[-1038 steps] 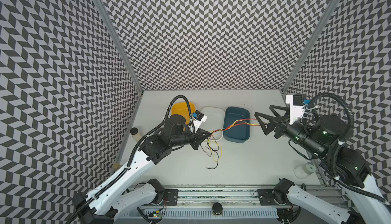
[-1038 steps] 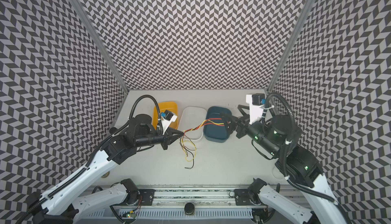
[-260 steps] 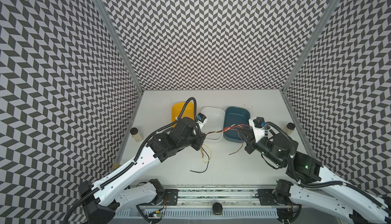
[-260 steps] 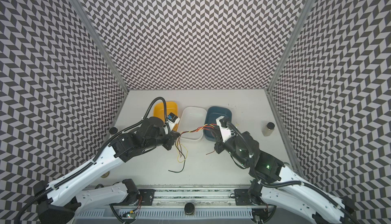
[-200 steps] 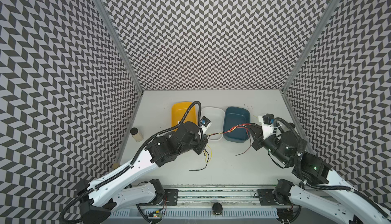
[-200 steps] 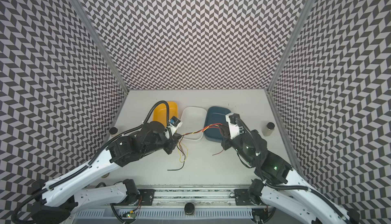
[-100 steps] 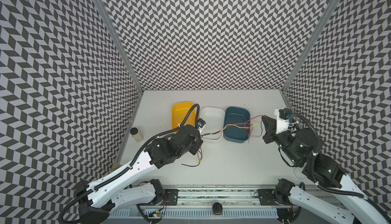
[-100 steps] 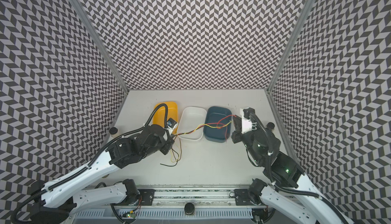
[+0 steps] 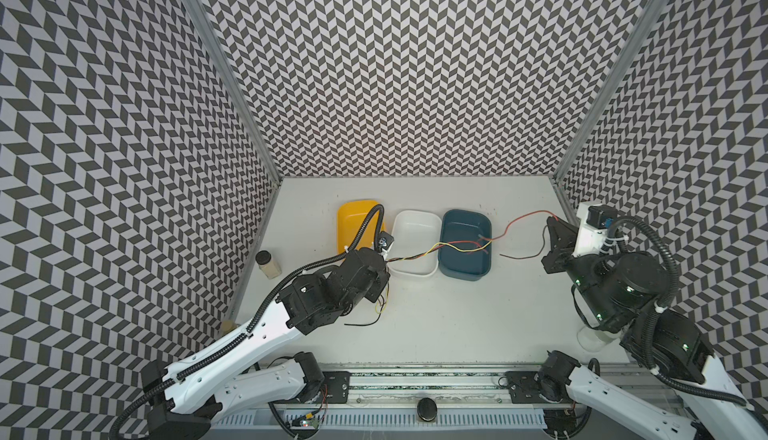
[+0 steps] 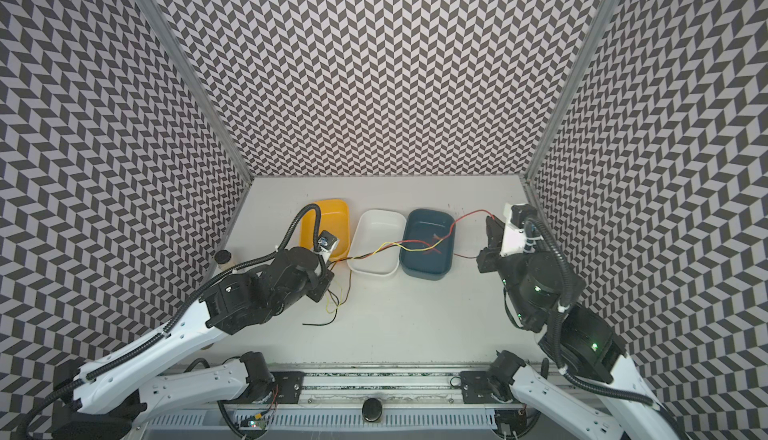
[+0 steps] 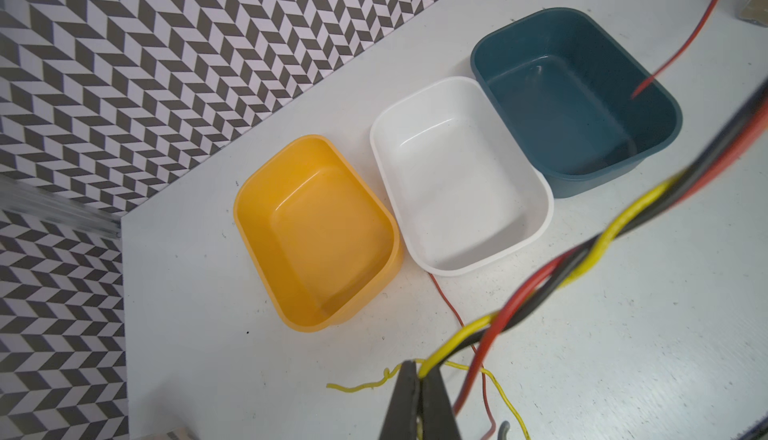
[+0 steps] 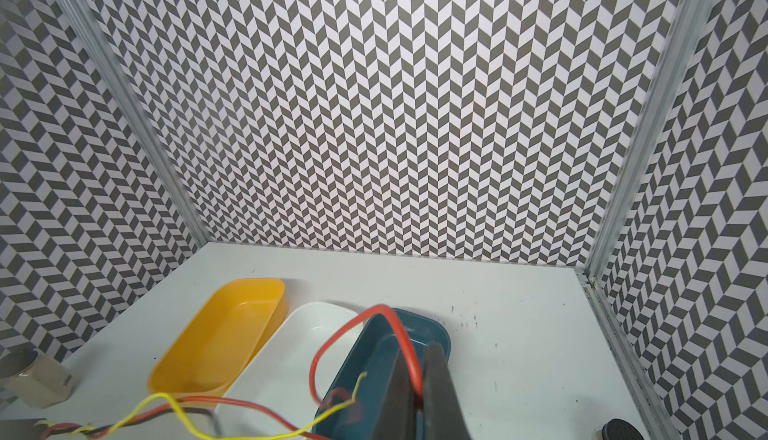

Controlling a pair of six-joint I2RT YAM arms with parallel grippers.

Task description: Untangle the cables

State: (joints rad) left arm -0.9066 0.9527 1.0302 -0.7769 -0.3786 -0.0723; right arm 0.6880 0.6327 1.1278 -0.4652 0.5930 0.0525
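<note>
While the left hand [image 11: 419, 396] is clenching the yellow cable [image 11: 602, 242], the right hand [image 12: 419, 392] is gripping the red cable [image 12: 376, 307], with the twisted cables [image 9: 409, 256] hanging over the white tub [image 9: 415, 230].

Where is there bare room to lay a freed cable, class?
Crowded: twisted red, black and yellow cables span the white plastic tub and dark blue plastic tub. Bare: the white table's front middle between the arms, and the strip behind the tubs.

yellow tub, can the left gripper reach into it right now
Probably, though not freely: the yellow tub sits close, but the left gripper is shut on the yellow cable, twisted with the red cable held by the right gripper.
</note>
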